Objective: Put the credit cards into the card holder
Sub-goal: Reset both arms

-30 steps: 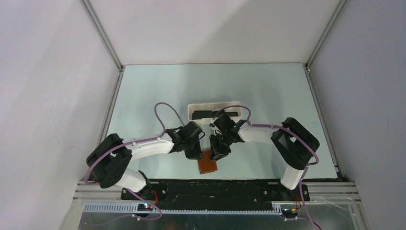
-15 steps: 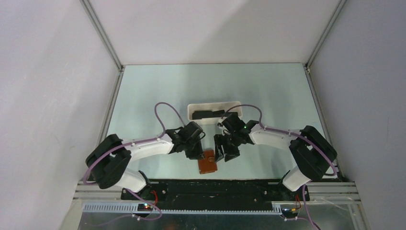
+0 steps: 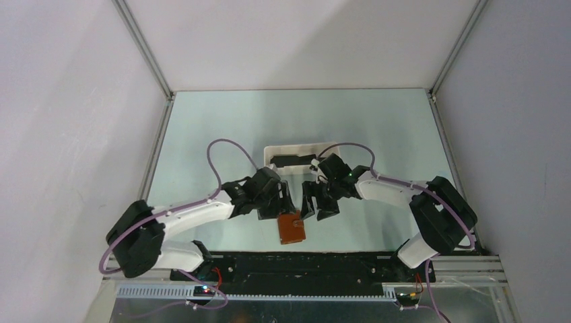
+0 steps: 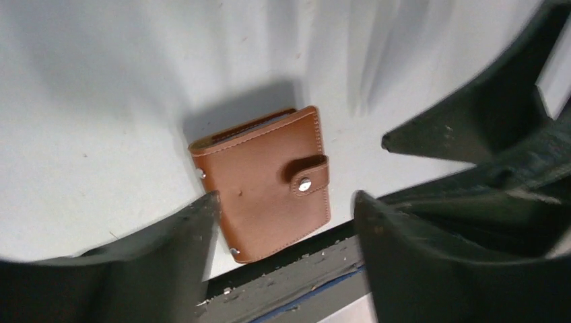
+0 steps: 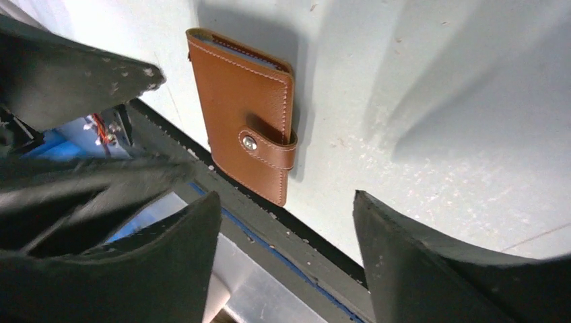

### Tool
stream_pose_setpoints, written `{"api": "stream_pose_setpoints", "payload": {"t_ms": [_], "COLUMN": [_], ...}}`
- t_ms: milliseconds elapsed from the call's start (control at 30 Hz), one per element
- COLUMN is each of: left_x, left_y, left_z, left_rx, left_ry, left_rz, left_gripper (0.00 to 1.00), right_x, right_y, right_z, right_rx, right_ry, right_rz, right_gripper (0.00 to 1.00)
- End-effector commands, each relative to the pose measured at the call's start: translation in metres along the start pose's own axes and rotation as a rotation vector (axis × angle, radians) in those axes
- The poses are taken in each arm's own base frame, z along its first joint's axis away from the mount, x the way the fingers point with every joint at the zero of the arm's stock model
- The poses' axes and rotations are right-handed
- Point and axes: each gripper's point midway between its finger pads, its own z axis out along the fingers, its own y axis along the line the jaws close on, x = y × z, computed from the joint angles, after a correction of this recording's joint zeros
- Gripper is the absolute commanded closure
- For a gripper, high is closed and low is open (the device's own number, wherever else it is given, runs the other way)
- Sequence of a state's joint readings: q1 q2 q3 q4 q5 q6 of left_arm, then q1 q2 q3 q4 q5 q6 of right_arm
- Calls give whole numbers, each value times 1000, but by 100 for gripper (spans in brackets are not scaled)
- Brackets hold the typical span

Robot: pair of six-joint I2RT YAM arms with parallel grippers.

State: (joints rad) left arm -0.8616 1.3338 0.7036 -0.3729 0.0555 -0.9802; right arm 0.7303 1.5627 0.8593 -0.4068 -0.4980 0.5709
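Observation:
The card holder [image 3: 291, 229] is a brown leather wallet, folded shut with its snap tab fastened. It lies flat on the table close to the front edge, also seen in the left wrist view [image 4: 262, 185] and the right wrist view [image 5: 242, 114]. My left gripper [image 3: 283, 205] [image 4: 286, 197] hovers open just above it, its fingers astride the wallet without touching. My right gripper [image 3: 318, 205] [image 5: 286, 195] is open and empty, just right of the wallet. A long black object [image 3: 291, 161] lies in the white tray [image 3: 296, 145].
The black front rail [image 3: 303, 259] runs right below the card holder. The white tray sits just behind both grippers. Metal frame posts and grey walls bound the table on the left, right and back.
Both grippers have opened. The left one has let go of the card holder, which lies shut on the table. The right gripper has drawn off to the right.

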Motion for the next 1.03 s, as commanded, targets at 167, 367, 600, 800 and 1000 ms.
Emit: {"api": "stream_pose_setpoints", "payload": {"t_ms": [167,367,600,800,1000], "left_x": [-71,-117,-172,-226,-264], "left_y": [-18,52,127,133,140], "left_z": [-66,-96,-162,-186,-183], "left_rx": [185,78,-240,-384,-352], "left_ry": [-407,-637,-976,-1071,-1122], "left_rz": [23,-69,-77,64,56], "left_gripper": [0,0,0,0,0], "right_x": [-47,-87,-120,-148,-163], "right_y": [-16,-65,-121,-149,-162], "right_z": [-54,-116,-206,-265,-274], "right_rx": [173,376,458,546,622], "right_ry": [-339,-635,-1031,-1340,-1401], "right_rz": [-101,-62,-9,-68,-90], "right_gripper": [12,8,1,1,1]}}
